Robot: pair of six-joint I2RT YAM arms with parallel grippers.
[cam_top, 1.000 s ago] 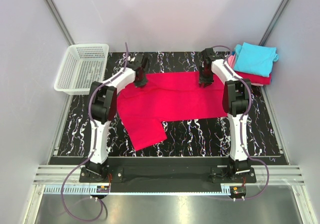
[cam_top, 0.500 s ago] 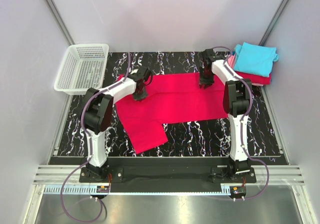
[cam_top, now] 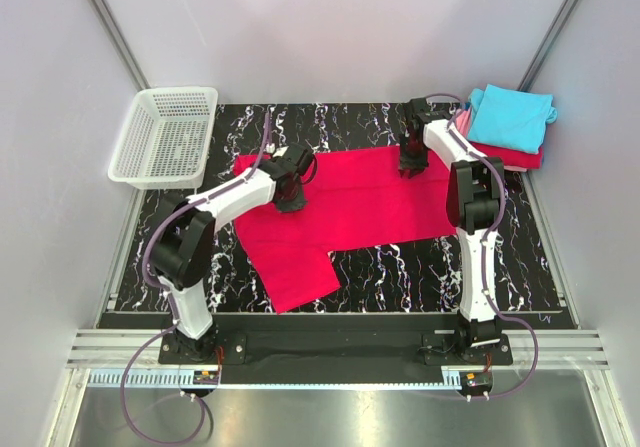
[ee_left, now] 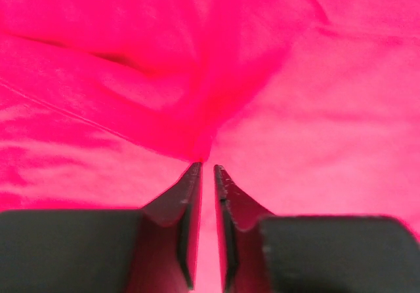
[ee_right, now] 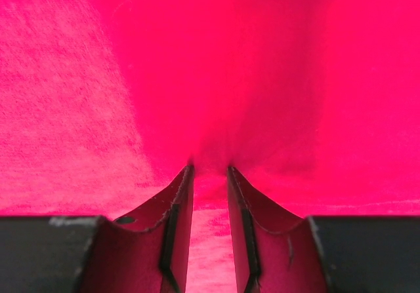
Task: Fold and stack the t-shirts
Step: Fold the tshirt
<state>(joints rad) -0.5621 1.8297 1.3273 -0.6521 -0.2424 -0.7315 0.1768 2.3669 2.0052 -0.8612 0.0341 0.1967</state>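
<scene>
A crimson shirt (cam_top: 360, 197) lies spread across the middle of the dark marbled bench (cam_top: 400, 267), its long side running left to right, with one flap (cam_top: 295, 267) reaching toward the near edge on the left. The left arm (cam_top: 235, 192) stretches over the shirt's left part. The left fingers (ee_left: 174, 208) are drawn nearly together, only a sliver between them, and pinch a ridge of the red cloth at their tips; creases fan out from that point. The right arm (cam_top: 470, 197) reaches to the shirt's far edge on the right. The right fingers (ee_right: 172, 204) stand narrow, with red cloth lying nearly flat beneath their tips, so they do not hold the shirt. Both wrist views are filled with red cloth. At the far right corner of the bench sits a stack of folded shirts: a turquoise one (cam_top: 510, 115) on top, a red one (cam_top: 520, 155) under it, and a pink edge (cam_top: 463, 120) showing at the stack's left side, just beside the right arm. A white mesh basket (cam_top: 165, 137) stands at the far left corner, apart from the shirt.
</scene>
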